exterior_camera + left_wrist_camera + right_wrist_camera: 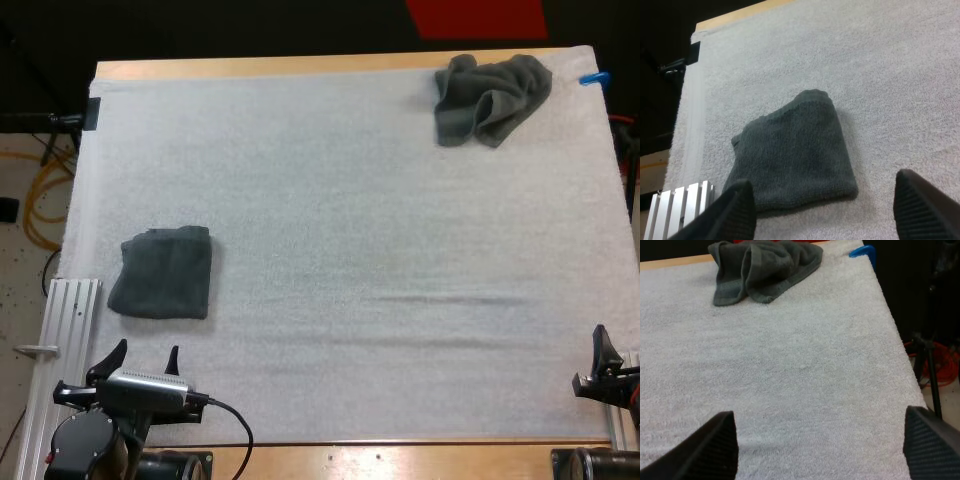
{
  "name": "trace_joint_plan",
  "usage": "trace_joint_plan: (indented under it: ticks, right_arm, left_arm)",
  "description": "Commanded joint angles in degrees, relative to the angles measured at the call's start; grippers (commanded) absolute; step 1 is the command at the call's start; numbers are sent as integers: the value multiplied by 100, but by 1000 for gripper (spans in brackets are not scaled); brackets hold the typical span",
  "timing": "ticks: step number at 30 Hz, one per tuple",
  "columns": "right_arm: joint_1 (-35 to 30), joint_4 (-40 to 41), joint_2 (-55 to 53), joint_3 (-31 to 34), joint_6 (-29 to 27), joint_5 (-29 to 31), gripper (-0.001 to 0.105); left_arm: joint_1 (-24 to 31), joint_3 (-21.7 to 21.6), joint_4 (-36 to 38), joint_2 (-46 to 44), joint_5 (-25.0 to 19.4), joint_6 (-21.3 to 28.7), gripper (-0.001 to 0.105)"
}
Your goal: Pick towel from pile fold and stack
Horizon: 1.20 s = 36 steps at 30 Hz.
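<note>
With the left gripper (146, 351) and the right gripper (819, 412) both open and empty at the near edge of the mat (340, 250), the crumpled towel (490, 98) at its far right corner may slide off the edge if it is pinched badly.

A folded towel (162, 272), dark grey-green, lay flat near the mat's (360, 230) left edge. A crumpled towel (490, 98) sat at its far right corner.
</note>
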Motion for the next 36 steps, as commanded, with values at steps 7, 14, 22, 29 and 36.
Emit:
trace_joint_plan:
  ticks: [7, 14, 22, 29, 36]
  right_arm:
    - [-13, -127, -233, -48, -9, 10, 67]
    - [-13, 98, 350, -690, -25, -13, 67]
    - [-13, 188, 1961, -1902, -25, -1317, 67]
    - [-13, 28, 3263, -2521, -44, -2535, 67]
    - [-13, -1311, 4643, -2810, 160, -2636, 67]
  left_arm:
    - [3, -117, -106, -640, -51, -15, 58]
    - [3, -1000, -106, 432, 277, -15, 58]
    - [3, -2576, -121, 2179, 2089, -15, 58]
    - [3, -3069, -443, 3042, 3514, -24, 58]
    - [3, -3067, -1019, 3271, 3684, -57, 58]
